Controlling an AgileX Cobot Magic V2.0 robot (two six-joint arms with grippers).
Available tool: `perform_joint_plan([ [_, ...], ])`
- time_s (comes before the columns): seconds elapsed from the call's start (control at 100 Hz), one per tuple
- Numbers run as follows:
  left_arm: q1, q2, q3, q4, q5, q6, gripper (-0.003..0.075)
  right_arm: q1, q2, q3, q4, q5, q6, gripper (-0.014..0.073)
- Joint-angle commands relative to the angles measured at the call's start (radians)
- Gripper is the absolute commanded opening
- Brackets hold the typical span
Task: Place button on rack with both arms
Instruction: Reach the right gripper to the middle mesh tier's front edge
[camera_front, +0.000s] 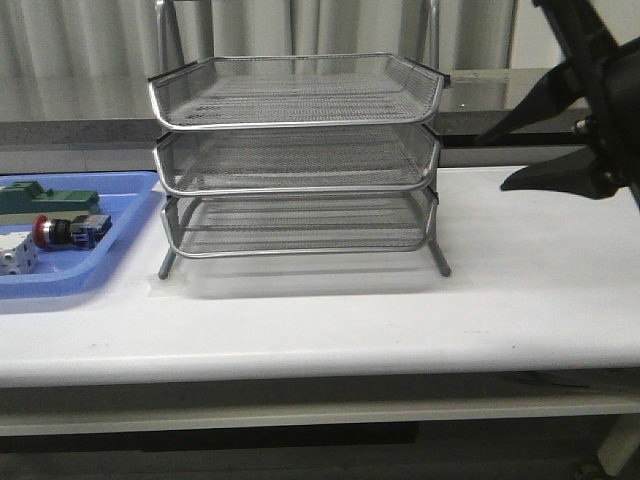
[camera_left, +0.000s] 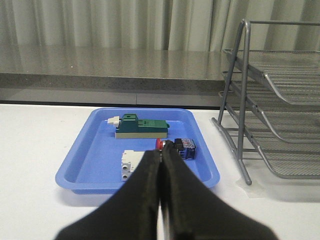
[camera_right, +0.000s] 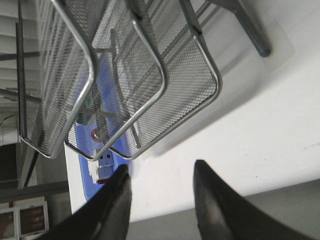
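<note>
Front view shows the button (camera_front: 68, 231) lying on its side in the blue tray (camera_front: 110, 262), just beside the rack (camera_front: 297, 150) on its left, with a green block (camera_front: 47, 198) and a white block (camera_front: 15, 256) close by — a careless grasp could, I judge, catch a neighbour or roll the button away. The left gripper (camera_left: 161, 165), fingers pressed together, points at the button from short of it, not touching; it must spread first. The right gripper (camera_front: 520, 155) hangs on the rack's other side, fingers apart and empty — well apart from the button.
</note>
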Motion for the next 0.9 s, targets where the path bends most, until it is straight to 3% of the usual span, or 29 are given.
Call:
perform_joint_plan([
  [0.0, 0.004, -0.032, 0.055, -0.008, -0.08, -0.003, -0.0021, -0.004, 0.043, -0.057, 0.144, 0.109, -0.034, 0.0326],
  [0.22, 0.004, -0.032, 0.055, -0.008, -0.08, -0.003, -0.0021, -0.001, 0.21, -0.185, 0.144, 0.206, -0.034, 0.0326],
  [0.89, 0.004, -0.032, 0.055, -0.008, -0.08, -0.003, -0.0021, 0.021, 0.414, -0.383, 0.144, 0.228, -0.021, 0.0326],
])
